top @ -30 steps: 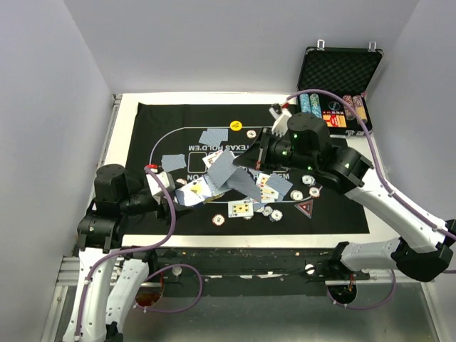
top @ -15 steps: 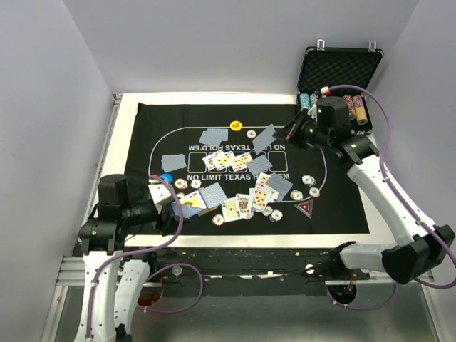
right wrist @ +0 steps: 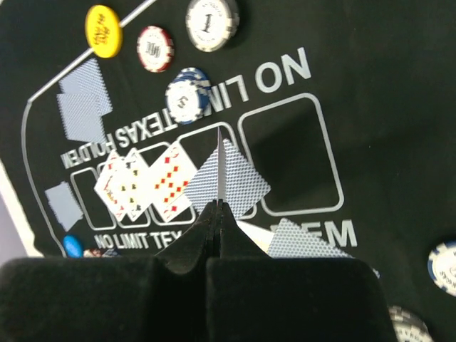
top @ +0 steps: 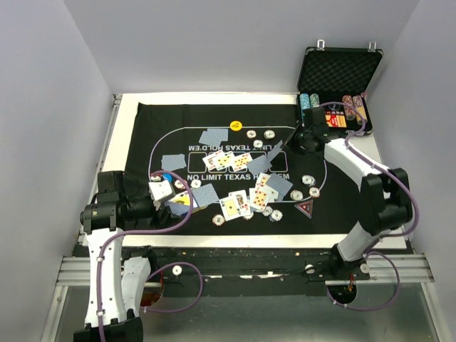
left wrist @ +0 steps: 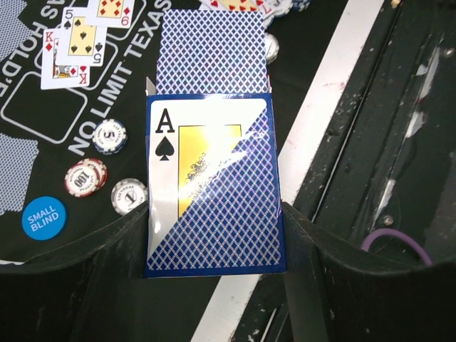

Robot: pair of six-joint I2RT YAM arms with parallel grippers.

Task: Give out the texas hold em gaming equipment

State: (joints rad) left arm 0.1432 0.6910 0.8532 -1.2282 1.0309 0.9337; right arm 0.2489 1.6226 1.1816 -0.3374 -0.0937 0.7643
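Playing cards (top: 235, 205) lie spread on the mat (top: 342, 206); the right claw (right wrist: 217, 210) pinches another card (right wrist: 221, 160) above the centre boxes (right wrist: 288, 153), probably needing a flat release, while the left claw (left wrist: 214, 235) clamps the card box (left wrist: 214, 185)

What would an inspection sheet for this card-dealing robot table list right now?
Surface: black felt mat with white lettering lying flat on a white tabletop.
Job's things: blue-backed playing cards, several face up mid-mat; striped round poker chips scattered; yellow round button; blue round button; dark red triangular marker.
Clutter: open black foam-lined metal case at the far right corner, chip stacks inside.
Grippers: left gripper shut on a blue card box printed with an ace of spades; right gripper shut on a single card seen edge-on.
Cables: purple cables loop along both arms.
Surroundings: plain grey walls; metal rail at the near edge.
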